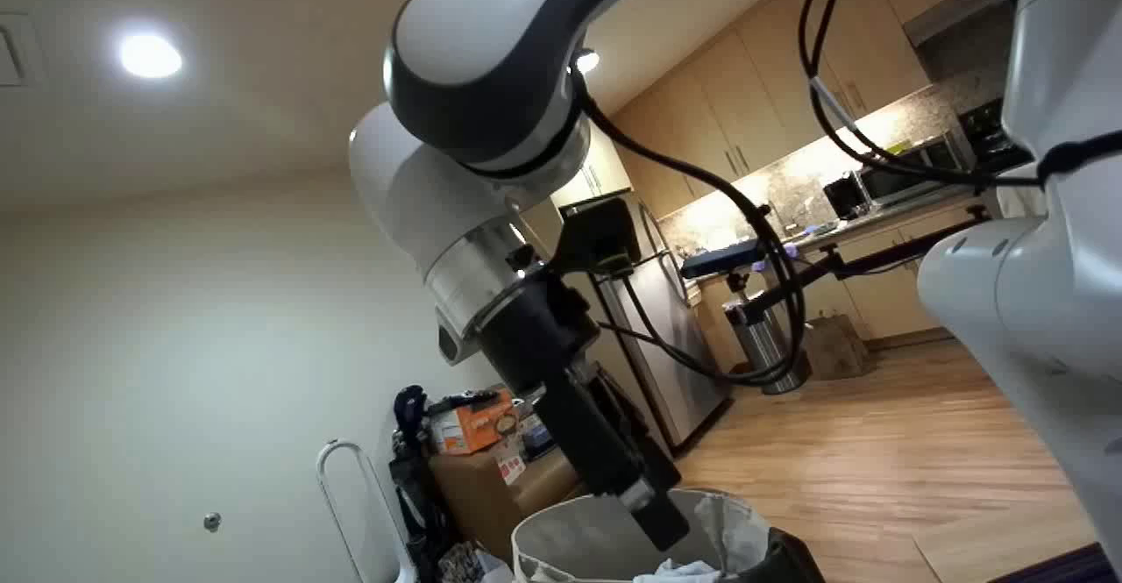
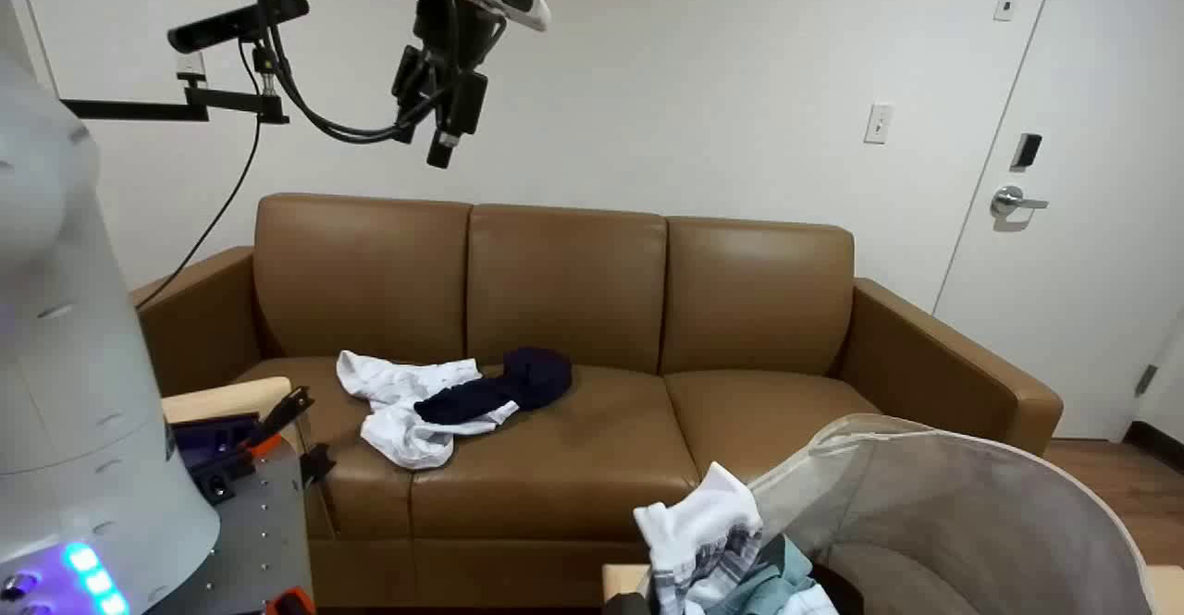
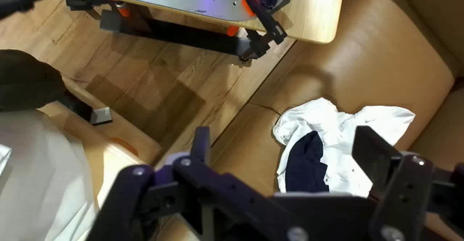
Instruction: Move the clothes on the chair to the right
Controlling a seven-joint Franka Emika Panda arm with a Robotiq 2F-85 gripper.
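A crumpled white garment (image 2: 407, 435) lies on the left part of the brown couch seat (image 2: 592, 439). A dark navy cloth (image 2: 536, 379) lies partly on top of it. The wrist view shows the white garment (image 3: 326, 117) and the navy cloth (image 3: 306, 165) below and between the fingers, their near parts hidden by the gripper. My gripper (image 3: 283, 136) is wide open and empty. In an exterior view the gripper (image 2: 423, 141) hangs high above the couch, well apart from the clothes. It also shows in an exterior view (image 1: 657, 504), where the couch clothes are out of view.
A pale fabric hamper (image 2: 980, 467) stands in front of the couch's right side, with white, plaid and teal clothes (image 2: 712, 541) at its left edge. The robot's table (image 3: 319, 12) with clamps stands by the couch's left end. A camera arm (image 2: 176, 111) stretches out behind the robot.
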